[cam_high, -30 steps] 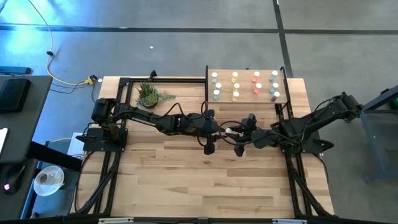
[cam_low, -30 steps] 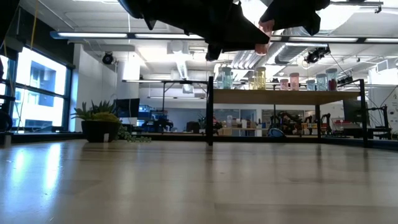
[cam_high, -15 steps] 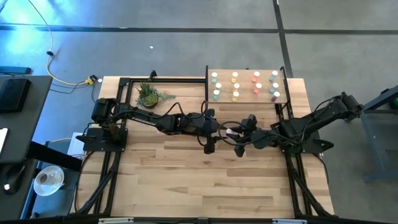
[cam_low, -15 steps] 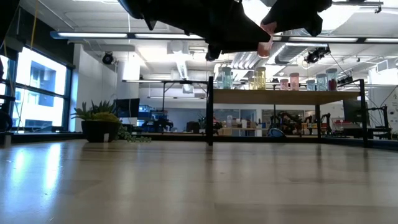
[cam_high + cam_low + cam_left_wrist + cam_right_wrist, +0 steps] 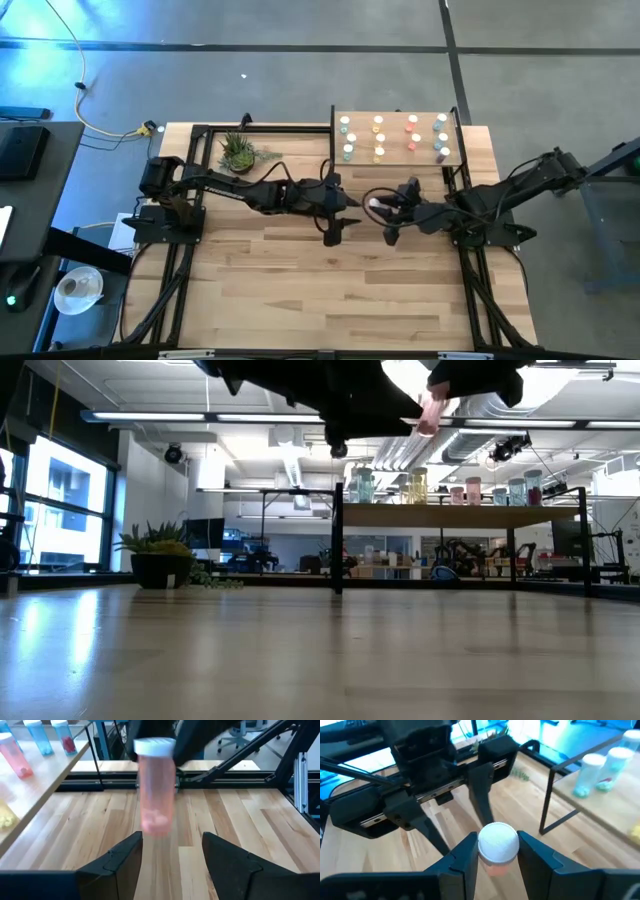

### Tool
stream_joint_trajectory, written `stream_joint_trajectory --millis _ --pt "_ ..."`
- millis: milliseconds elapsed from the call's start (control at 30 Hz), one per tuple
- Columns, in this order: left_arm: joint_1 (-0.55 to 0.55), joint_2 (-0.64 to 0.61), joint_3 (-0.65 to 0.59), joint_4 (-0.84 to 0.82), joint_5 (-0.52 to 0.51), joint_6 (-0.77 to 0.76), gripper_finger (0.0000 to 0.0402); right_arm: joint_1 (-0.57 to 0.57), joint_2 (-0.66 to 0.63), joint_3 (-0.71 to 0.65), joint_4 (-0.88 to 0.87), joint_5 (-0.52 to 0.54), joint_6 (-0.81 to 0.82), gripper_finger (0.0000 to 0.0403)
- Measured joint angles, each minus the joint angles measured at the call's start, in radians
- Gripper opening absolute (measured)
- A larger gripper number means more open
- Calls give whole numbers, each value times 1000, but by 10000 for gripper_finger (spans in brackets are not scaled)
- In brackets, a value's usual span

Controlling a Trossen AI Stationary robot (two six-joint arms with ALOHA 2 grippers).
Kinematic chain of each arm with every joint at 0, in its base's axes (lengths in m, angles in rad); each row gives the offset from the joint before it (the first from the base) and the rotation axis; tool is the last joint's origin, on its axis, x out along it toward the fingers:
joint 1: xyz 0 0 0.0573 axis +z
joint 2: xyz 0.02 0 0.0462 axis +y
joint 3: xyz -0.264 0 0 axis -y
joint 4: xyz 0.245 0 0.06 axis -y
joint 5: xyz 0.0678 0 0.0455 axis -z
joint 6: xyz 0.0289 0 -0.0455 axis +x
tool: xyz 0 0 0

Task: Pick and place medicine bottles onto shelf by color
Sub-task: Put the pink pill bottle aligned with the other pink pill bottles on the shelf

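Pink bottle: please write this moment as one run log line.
handover mid-air | right gripper shut on pink bottle | left gripper open | shelf not reached

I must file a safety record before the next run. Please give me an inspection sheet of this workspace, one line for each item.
Surface: light plank tabletop, bare near the arms.
Job's things: small pink white-capped medicine bottle held in the air; other capped bottles stand in columns on the raised light wood shelf.
Clutter: small green potted plant.
Grippers: left pincer open, clear of the bottle; right pincer shut on it.
Cables: yellow cable on the floor.
Surroundings: grey floor, office room behind; no person seen.
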State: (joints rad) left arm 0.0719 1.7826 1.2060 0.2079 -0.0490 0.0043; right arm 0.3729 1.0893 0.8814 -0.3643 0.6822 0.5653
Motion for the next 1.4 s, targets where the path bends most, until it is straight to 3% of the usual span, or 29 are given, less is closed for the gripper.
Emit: stream_joint_trajectory --millis 867,1200,1400 --pt "5 -121 -7 -76 14 103 197 0 -327 1 -341 314 -24 107" --pt "27 -139 -233 125 41 -10 197 -11 -390 1 -433 375 14 107" --pt "31 -153 -305 192 40 -55 197 -95 -390 1 -568 335 124 107"
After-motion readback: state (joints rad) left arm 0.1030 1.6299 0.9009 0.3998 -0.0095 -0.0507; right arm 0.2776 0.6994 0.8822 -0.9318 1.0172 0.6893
